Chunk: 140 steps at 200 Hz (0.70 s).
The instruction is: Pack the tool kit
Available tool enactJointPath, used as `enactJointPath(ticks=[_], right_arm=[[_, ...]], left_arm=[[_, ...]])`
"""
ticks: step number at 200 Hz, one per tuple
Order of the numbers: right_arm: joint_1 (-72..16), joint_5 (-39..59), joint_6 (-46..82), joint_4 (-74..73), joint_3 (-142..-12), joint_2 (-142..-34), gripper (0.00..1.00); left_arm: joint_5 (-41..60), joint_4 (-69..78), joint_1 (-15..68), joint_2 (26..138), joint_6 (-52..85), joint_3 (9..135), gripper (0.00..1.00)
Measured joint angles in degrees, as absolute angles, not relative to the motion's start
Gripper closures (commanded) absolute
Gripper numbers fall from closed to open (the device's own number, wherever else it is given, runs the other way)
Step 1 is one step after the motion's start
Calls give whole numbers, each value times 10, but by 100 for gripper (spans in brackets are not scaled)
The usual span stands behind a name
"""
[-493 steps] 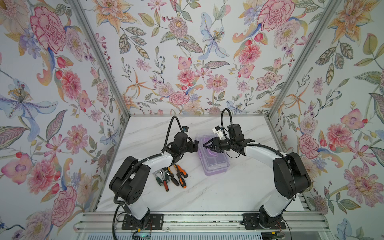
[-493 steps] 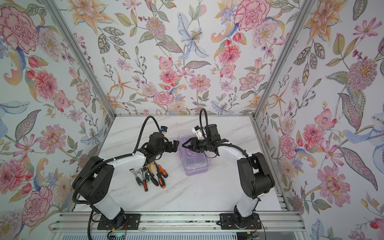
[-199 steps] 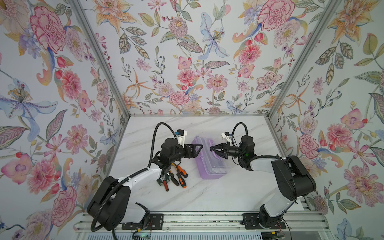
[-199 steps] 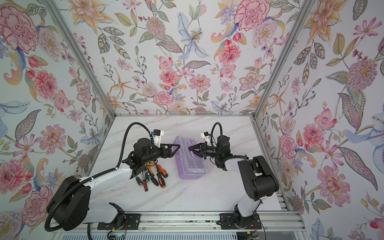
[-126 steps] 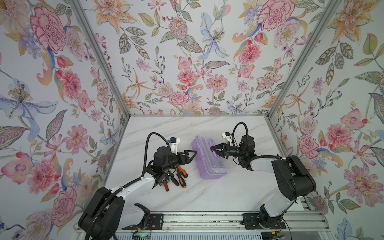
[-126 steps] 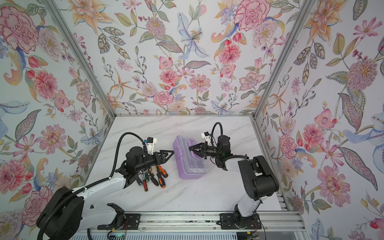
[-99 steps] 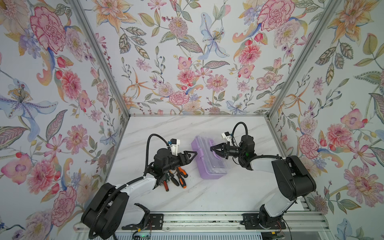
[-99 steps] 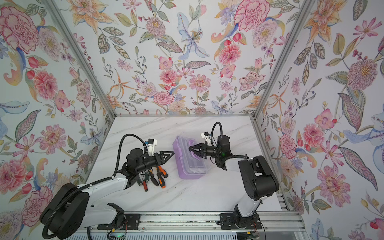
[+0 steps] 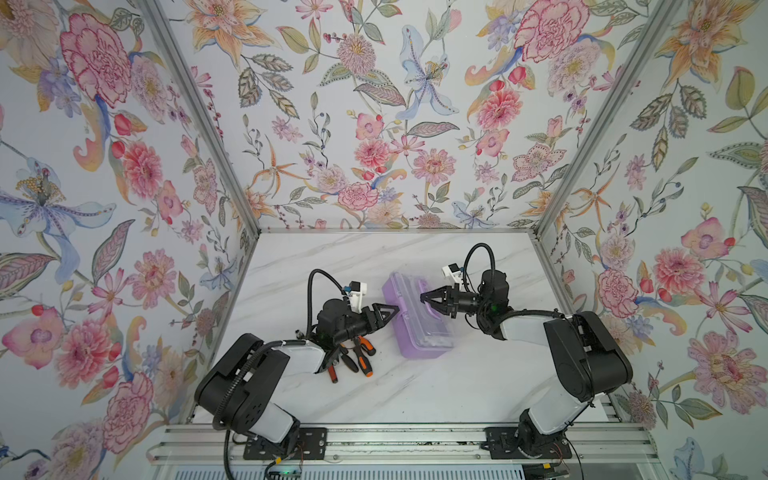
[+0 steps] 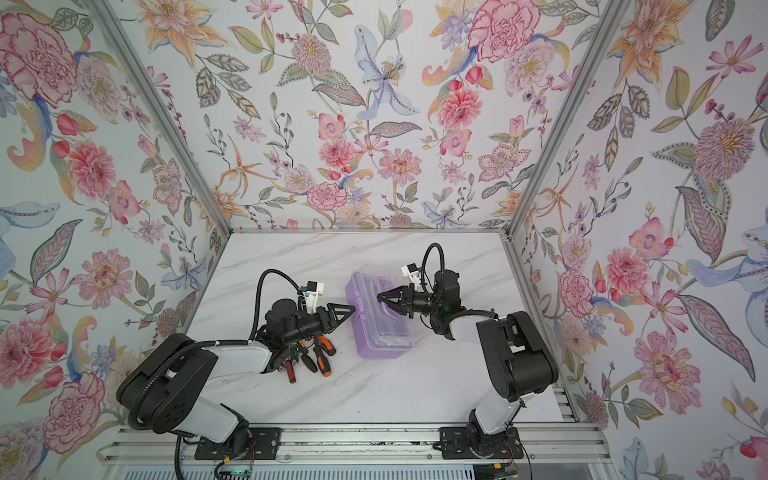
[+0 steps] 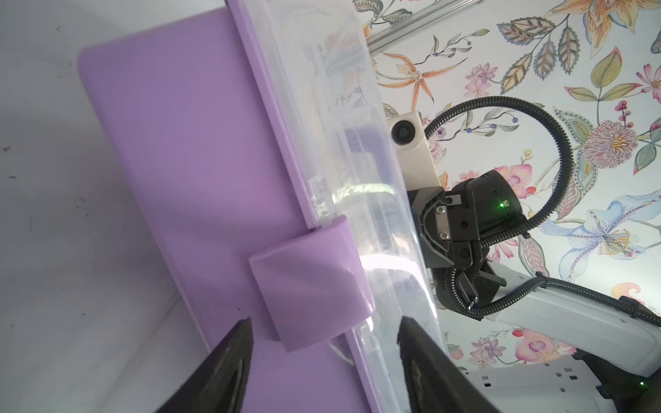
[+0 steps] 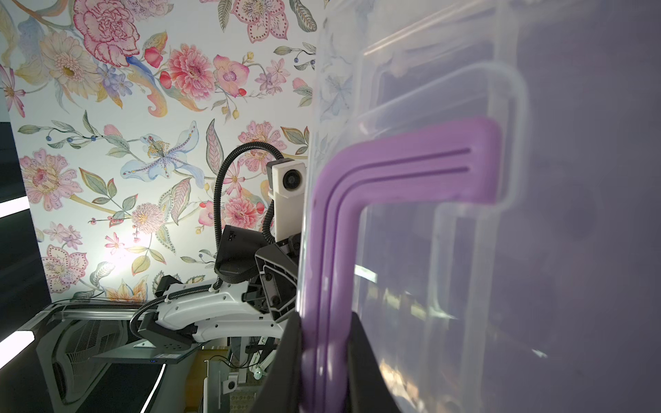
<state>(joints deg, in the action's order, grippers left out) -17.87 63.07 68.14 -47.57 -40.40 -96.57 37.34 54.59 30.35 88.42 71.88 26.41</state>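
Both top views: lilac box (image 9: 422,351) near the middle of the desk (image 9: 415,395), a little toward the right edge, long side running from far edge toward near edge, clear lid (image 9: 430,328) uppermost. Handle (image 10: 380,287), purple, on the lid's far half, clamped between the jaws of the right gripper (image 9: 424,297), reaching in from the right-edge side. Left gripper (image 9: 394,312) just beside the box's left long wall, jaws parted. Pile of orange-and-black tools (image 9: 359,359) left of the box and apart from it, partly hidden under the left arm (image 9: 297,357); single kinds too small to tell.

Left wrist view: broad lilac wall of the box (image 11: 186,150), clear lid (image 11: 339,150) along its edge, lilac latch (image 11: 307,286) folded over the seam. Left gripper (image 11: 323,321) spread wide, one fingertip (image 11: 236,343) on the wall side of the latch, its partner on the lid side; contact with the latch: cannot tell. Right arm (image 11: 465,221) beyond the lid, against the floral wall (image 11: 572,71).

Right wrist view: handle (image 12: 357,214) close up, bent like an L, lying against the clear lid (image 12: 500,286). Right gripper (image 12: 323,343) clenched on the handle's straight run, black fingers (image 12: 282,364) pressed to both its sides. Left arm (image 12: 221,311) behind, past the lid's edge.
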Motion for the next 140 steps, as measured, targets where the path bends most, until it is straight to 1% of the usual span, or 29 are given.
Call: enactJointPath(ticks=[53,96,121,140], right_arm=[[-180,630,678,-473,-405,-966,100],[-177,626,674,-470,-404,-963,100],[-176,618,651,-440,-406,-954,100],[-179,607,612,-379,-423,-943,100]], left_arm=[[378,646,309,947,762,264,33],[388,783,302,1013,869,262,35],[400,795,295,1016,920,262,35],[416,791,282,1012,952,267,35]])
